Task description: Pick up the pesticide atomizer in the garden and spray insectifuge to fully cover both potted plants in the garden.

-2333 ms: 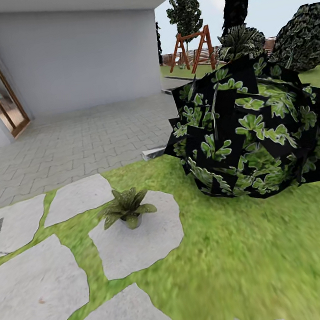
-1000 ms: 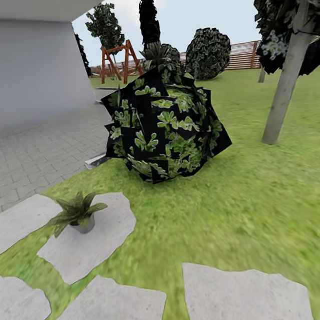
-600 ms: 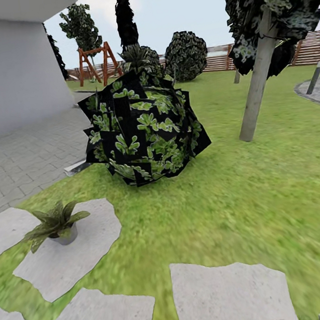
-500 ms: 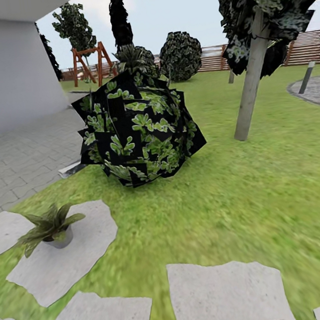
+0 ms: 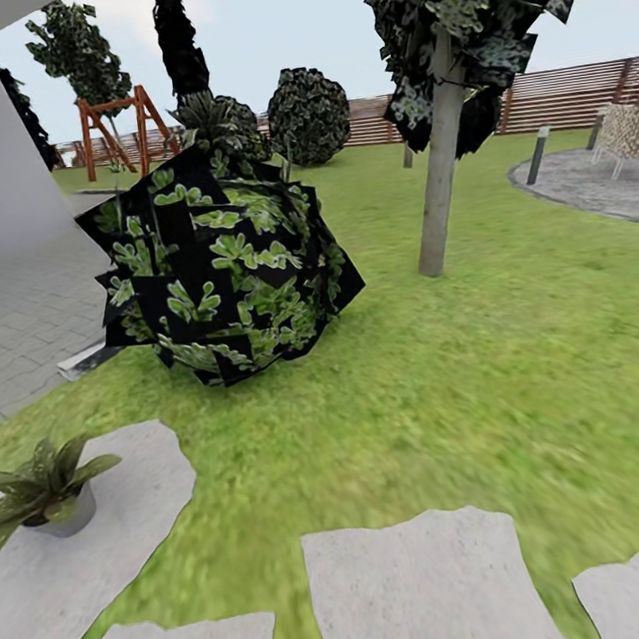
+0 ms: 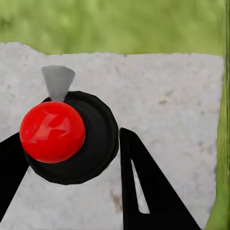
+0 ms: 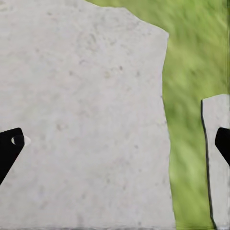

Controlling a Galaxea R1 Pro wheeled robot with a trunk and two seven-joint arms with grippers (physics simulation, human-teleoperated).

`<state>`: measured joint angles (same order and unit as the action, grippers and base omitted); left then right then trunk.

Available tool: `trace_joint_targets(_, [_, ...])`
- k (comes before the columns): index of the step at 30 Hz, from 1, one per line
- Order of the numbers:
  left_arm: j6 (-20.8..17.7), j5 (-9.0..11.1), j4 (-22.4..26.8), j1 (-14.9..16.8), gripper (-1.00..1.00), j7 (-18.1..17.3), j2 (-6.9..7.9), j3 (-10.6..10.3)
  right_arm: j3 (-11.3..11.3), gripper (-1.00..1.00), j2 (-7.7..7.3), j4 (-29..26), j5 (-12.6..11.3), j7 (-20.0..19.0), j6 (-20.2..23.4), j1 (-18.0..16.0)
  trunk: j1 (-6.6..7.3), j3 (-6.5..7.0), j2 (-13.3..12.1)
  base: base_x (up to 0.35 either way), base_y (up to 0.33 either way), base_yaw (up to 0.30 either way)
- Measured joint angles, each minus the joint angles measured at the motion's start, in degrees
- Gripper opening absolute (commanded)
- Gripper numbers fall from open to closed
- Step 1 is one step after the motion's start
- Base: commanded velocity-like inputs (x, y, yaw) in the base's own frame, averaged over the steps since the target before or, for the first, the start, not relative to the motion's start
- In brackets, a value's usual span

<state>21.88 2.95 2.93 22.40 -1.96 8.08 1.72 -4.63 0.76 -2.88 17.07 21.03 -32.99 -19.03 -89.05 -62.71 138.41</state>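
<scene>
Garden lawn (image 5: pixel 486 358) crossed by grey stepping stones (image 5: pixel 421 589), with a big dark-leaved shrub (image 5: pixel 222 267) and a tree trunk (image 5: pixel 436 173) beyond. 1 potted plant (image 5: pixel 45 492) standing upright on a stone at the left edge. Left gripper (image 6: pixel 72 158) clenched on the pesticide atomizer (image 6: pixel 72 136), carried ready for spraying: long axis along the fingers, red top toward the camera, pale nozzle toward the grass. Right gripper (image 7: pixel 115 143) spread wide, holding nothing, above a stone.

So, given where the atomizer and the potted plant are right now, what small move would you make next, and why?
Probably keep turning the base right, toward the other potted plant. The left gripper holds the pesticide atomizer between its fingers, while the one potted plant in the head view sits at the left edge on a stepping stone, likely too far to spray. The right gripper is open.
</scene>
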Motion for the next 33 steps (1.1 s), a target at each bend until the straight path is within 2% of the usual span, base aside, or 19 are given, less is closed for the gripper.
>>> trace_joint_targets(2, [0.0, 0.0, 0.0, 0.0, -1.00, 0.0, -0.01, 0.0, 0.0, 1.00, -0.01, 0.0, 0.0, 0.0, 0.0, 0.0, 0.00, 0.00, 0.0, 0.000, 0.000, -0.300])
trace_joint_targets(16, [-0.1, 0.0, 0.0, 0.0, -1.00, 0.0, -0.02, 0.0, 0.0, 1.00, 0.01, 0.0, 0.0, 0.0, 0.0, 0.0, 3.07, 2.51, -5.6, 0.000, 0.000, -0.300])
trace_joint_targets(33, [0.0, 0.0, 0.0, 0.0, -1.00, -0.1, -0.07, 0.0, 0.0, 1.00, 0.01, 0.0, 0.0, 0.0, 0.0, 0.0, 3.09, 2.51, -5.6, 0.017, -0.010, -0.300])
